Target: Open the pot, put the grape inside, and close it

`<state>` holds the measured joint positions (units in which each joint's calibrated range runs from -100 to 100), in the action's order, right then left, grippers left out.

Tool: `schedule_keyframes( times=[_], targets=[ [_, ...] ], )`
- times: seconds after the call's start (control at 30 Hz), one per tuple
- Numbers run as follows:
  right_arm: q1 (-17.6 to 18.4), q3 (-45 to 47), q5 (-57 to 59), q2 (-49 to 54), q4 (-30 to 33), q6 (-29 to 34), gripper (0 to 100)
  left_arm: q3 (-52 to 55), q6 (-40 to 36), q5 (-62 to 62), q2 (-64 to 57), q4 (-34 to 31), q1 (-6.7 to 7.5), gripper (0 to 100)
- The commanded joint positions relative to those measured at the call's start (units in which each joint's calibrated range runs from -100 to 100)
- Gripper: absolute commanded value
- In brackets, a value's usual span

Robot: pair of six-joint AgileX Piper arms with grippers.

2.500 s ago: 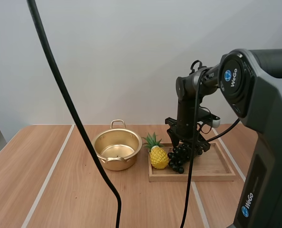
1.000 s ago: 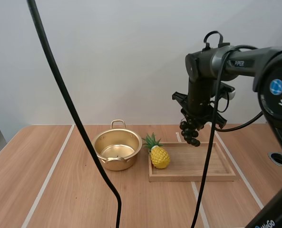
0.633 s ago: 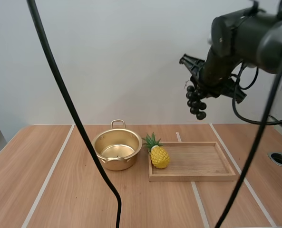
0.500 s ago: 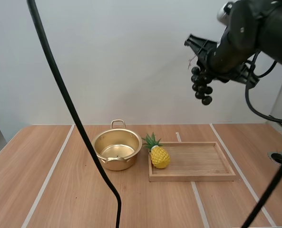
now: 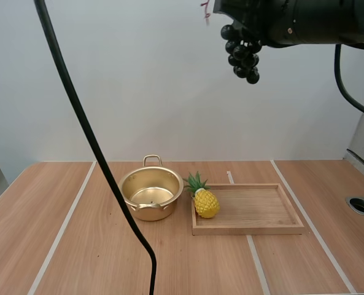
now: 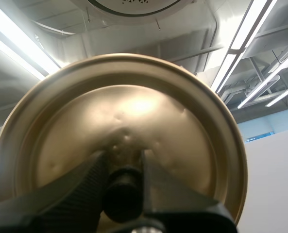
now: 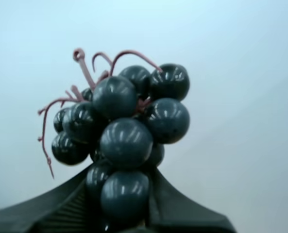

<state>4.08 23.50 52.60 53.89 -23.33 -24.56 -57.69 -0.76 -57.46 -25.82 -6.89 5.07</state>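
Wooden table (image 5: 96, 246) carries the lidless pot (image 5: 151, 195), just beside a tray (image 5: 249, 228) holding a pineapple (image 5: 204, 201). High above, the right gripper (image 7: 122, 194) pinches the grapes (image 5: 242, 54) — the bunch's long axis hangs downward, and its arm is cut off at the frame edge. The left gripper (image 6: 123, 170) clamps the knob (image 6: 123, 194) of the lid (image 6: 134, 111).

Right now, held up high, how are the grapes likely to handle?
The grapes hang as one tight cluster from the right gripper, so they are probably fairly stiff, with little flop. The glossy round berries look slippery, so a pinch on just a few may slip. Likely light, since thin stems carry the bunch.
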Motion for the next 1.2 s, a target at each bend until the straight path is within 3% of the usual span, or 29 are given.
schedule_keyframes(
  times=[0.0,0.27,0.4,0.73,0.9,1.17],
  targets=[
    [0.0,-0.5,9.1,-2.1,-13.2,-14.9,0,-0.2,-0.6,2.5,-0.2,-0.6,-0.12,0],
    [0.0,-0.5,23.7,-10.1,-34.3,-32.0,0,-0.2,-0.6,2.5,-0.2,-0.6,-0.12,0],
    [0.0,-0.5,33.3,-15.2,-41.3,-38.8,0,-0.2,-0.6,2.5,-0.2,-0.6,-0.12,0],
    [1.4,-0.5,35.4,-25.9,-41.2,-44.0,0,-0.2,-0.6,2.5,-0.2,-0.6,-0.12,0],
    [5.2,-0.5,34.0,-31.3,-37.8,-44.9,0,-0.2,-0.6,2.5,-0.2,-0.6,-0.12,0],
    [10.6,-0.5,22.3,-38.3,-31.3,-44.9,0,-0.2,-0.6,2.5,-0.2,-0.6,-0.12,0]
  ],
)
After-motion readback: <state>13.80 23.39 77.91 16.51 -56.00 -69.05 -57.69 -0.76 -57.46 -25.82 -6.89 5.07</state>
